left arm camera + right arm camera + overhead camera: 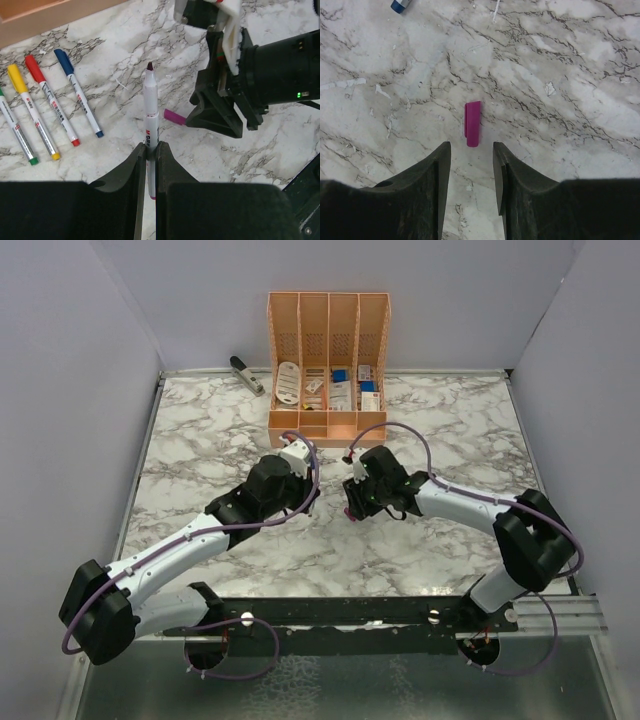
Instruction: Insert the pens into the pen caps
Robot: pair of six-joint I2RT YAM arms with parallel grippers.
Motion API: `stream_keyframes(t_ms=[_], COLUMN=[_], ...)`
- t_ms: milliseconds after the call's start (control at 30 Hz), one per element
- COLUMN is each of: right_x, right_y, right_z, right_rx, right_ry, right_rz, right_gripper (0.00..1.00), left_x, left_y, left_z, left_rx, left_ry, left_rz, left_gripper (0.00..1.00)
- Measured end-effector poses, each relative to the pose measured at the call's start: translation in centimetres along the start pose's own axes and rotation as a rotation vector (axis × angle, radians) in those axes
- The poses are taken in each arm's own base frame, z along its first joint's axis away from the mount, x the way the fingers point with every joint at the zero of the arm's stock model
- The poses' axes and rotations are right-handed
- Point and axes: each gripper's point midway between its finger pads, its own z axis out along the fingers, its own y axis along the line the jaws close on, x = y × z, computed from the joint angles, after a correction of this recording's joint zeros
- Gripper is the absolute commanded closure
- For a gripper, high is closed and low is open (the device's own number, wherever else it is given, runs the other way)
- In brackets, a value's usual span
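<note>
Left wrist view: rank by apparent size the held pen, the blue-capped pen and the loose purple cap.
Largest: held pen, though nearness to the camera may inflate it.
Next: blue-capped pen.
Smallest: purple cap.

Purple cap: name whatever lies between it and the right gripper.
Nothing does. In the right wrist view only bare marble tabletop separates the purple cap from the open right gripper.

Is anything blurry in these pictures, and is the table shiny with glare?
Right wrist view: the purple cap is sharp, while the open right hand looks dark and slightly soft up close. Left wrist view: the pen in the left hand is crisp. Top view: even light, no strong glare on the table.
</note>
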Motion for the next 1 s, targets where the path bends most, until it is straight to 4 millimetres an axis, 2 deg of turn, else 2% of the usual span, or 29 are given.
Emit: stream_keyframes(t_ms=[333,733,1000], right_x=[1.2,1.2,1.2], right_y=[-0.1,0.2,0.5], right_z=[1.8,3.0,3.5], right_rx=[0.003,-0.001,-0.004], right_ry=[0.062,0.083,0.096], right_rz=[-0.004,-0.012,-0.018], right_gripper=[0.60,0.60,0.63], left_x=[-1.2,-1.5,-2.5], left_y=[-1.1,-1.0,-0.5], left_z=[0.0,-0.4,-1.5], left_rx=[0.059,0.056,0.027], left_ry=[-0.053,-0.076,-0.131], left_rz=[0.007,0.003,-0.005], left_gripper=[1.00,1.00,1.00])
